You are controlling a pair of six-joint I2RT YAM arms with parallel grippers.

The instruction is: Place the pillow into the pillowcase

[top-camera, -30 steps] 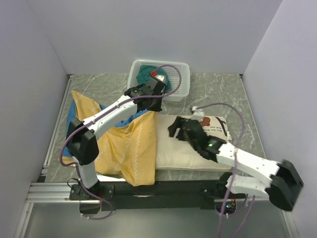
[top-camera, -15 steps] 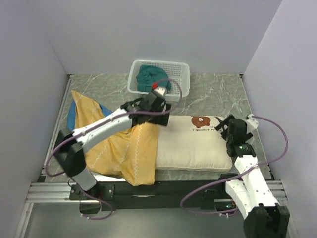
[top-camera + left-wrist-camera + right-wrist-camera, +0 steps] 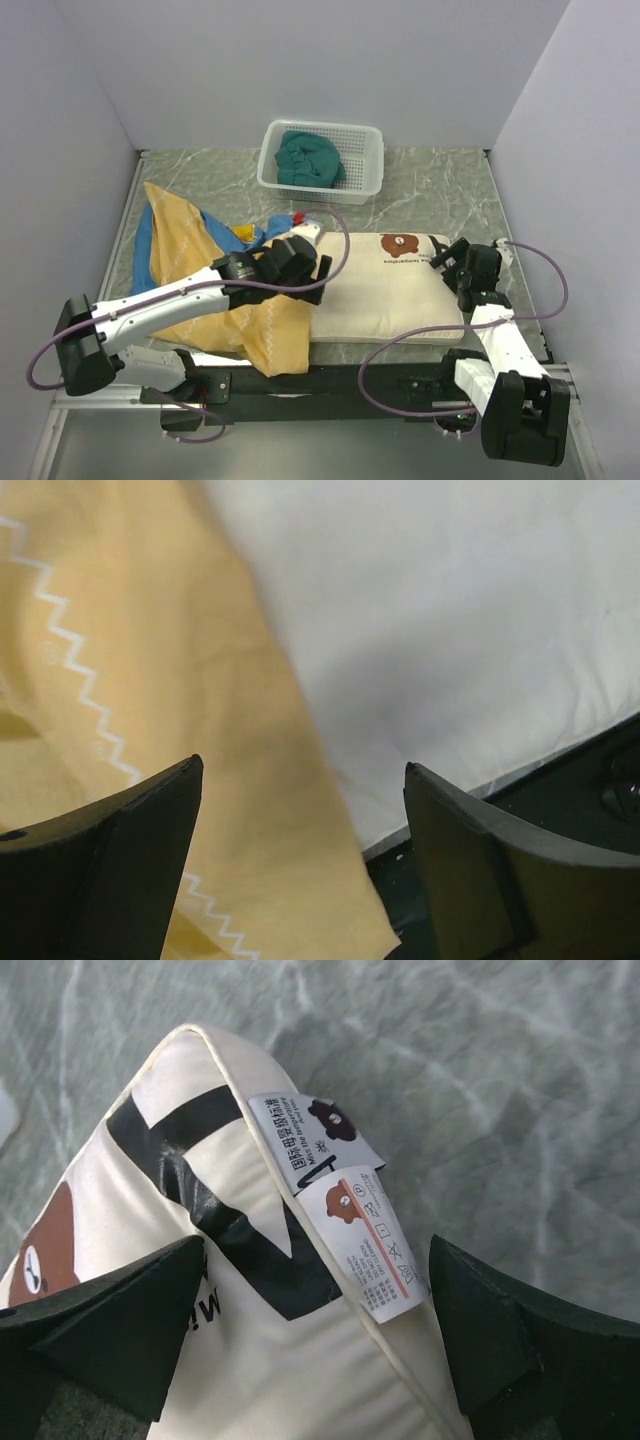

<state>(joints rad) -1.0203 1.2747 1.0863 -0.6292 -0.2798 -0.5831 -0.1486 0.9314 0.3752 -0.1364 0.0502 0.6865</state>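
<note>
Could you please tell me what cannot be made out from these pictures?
- Whether the pillow is inside the pillowcase at all: top view, the left gripper covers the join; left wrist view, too close.
- The lettering on the pillow: top view, too small; right wrist view, the right gripper and the frame edge cut it off.
- The label print: right wrist view, too small.

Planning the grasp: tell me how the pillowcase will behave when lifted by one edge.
Probably floppy: the pillowcase lies crumpled in folds. Likely thin and light: it drapes over the pillow, so a lifted edge should sag shut.
</note>
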